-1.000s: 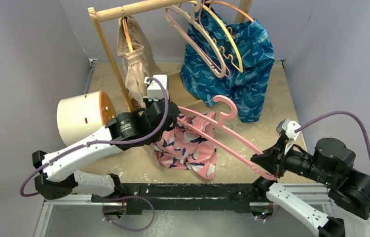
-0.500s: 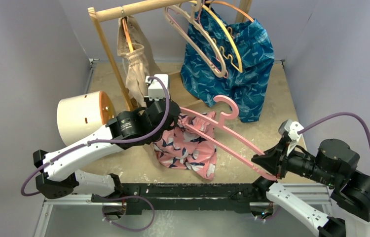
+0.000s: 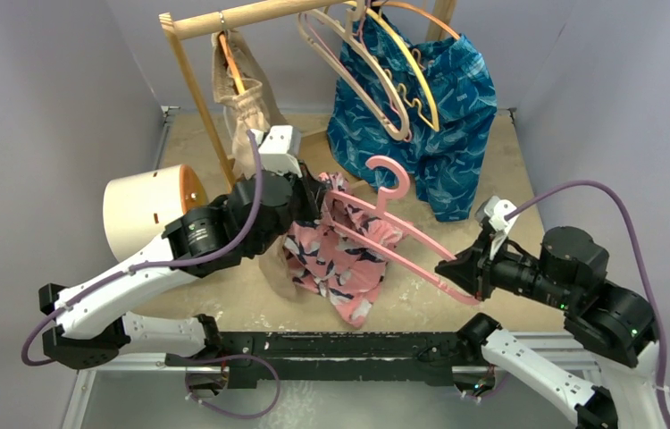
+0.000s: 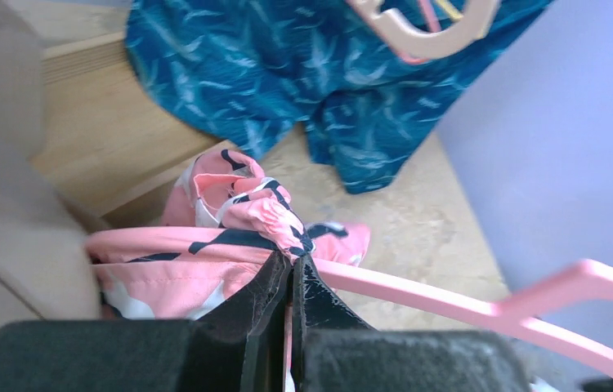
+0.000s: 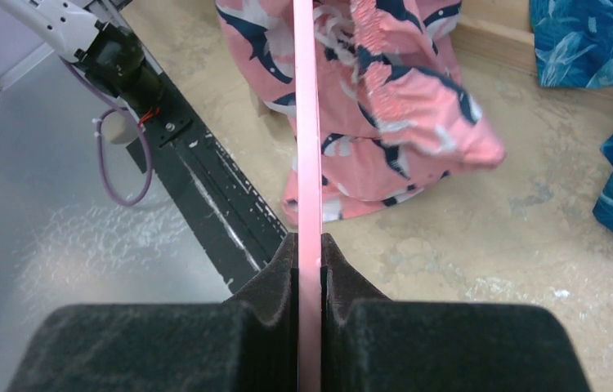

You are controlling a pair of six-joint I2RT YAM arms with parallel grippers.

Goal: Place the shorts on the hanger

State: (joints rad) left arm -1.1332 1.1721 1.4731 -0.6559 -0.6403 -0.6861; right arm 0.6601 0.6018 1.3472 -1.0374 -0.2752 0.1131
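Counter (image 3: 510,179): beige; we list everything below at its middle.
Shorts (image 3: 340,264): pink with a shark print, bunched up and hanging from the left end effector; we see one hanger arm running into the fabric.
Hanger (image 5: 306,122): pink, tilted, raised off the counter.
Left end effector (image 4: 289,265): jaws pinched tight on a fold of the shorts.
Right end effector (image 5: 308,245): jaws clamped on the hanger's far end.
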